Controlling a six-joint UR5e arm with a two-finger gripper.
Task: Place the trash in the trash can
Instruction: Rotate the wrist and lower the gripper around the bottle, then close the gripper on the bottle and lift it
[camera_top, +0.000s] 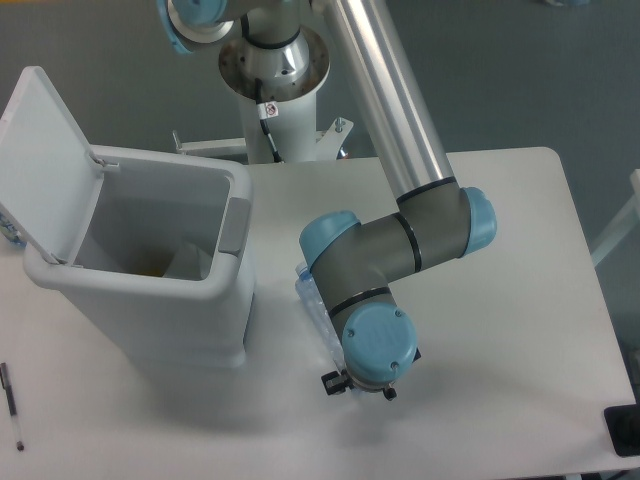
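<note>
beside the open trash can (150, 300), a clear bottle (312, 300) is being covered by the arm; whether the gripper is apart or together cannot be told.

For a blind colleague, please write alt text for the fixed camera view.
A robot arm bends low over a white table, its wrist covering a clear plastic bottle and hiding the tool. To the side stands a pale trash can with its lid open; a black pen lies near the table edge.

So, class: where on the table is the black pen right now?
The black pen lies at the table's near-left edge in the camera view, in front of the open trash can and apart from it.
</note>
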